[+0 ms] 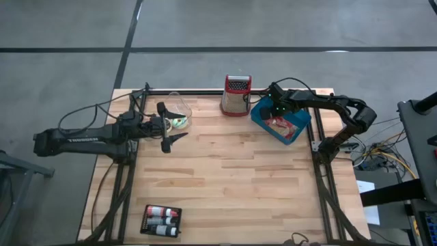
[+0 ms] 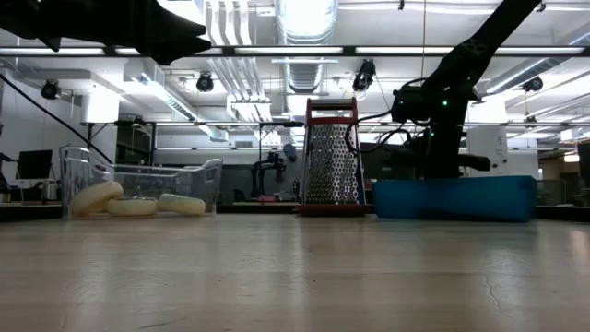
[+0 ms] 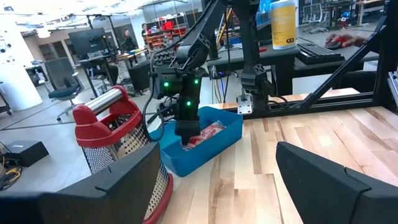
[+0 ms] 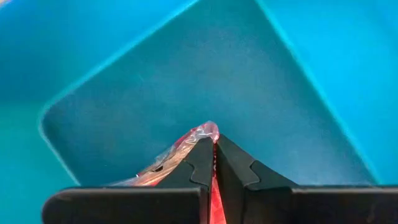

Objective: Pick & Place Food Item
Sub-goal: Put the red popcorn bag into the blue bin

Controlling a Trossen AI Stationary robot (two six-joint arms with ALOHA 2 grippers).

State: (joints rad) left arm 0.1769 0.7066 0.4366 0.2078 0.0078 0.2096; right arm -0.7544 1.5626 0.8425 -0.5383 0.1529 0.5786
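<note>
The wooden table (image 1: pixel 232 184) carries everything, its butcher-block planks framed by dark rails. Two dark arms reach in over its far half. The left arm (image 1: pixel 82 140) stretches in from the left edge, and its end effector (image 1: pixel 171 126) hangs above the table just beside a clear plastic container (image 1: pixel 179 113), with the fingers (image 3: pixel 329 180) standing wide apart and nothing between them. The right arm (image 1: pixel 341 113) bends in from the right edge, and its end effector (image 1: pixel 278 113) dips down into the blue bin (image 1: pixel 297 130).

That bin sits near the far right corner of the table, turned at an angle. In the right wrist view the fingers (image 4: pixel 239 171) are pressed together, pinching the edge of a red-and-clear food packet (image 4: pixel 186 146) that lies inside the bin on its floor; the same packet shows red in the bin from above (image 1: pixel 278 125).

A metal box grater (image 1: pixel 236 96) with a red handle and red base stands upright at the far edge, just left of the bin and apart from it.

The clear container holds pale round food pieces (image 2: pixel 129 201), lying on its bottom.

Near the front left corner lies a small dark tray (image 1: pixel 162 221) with three small bottles in it, well apart from everything else.
</note>
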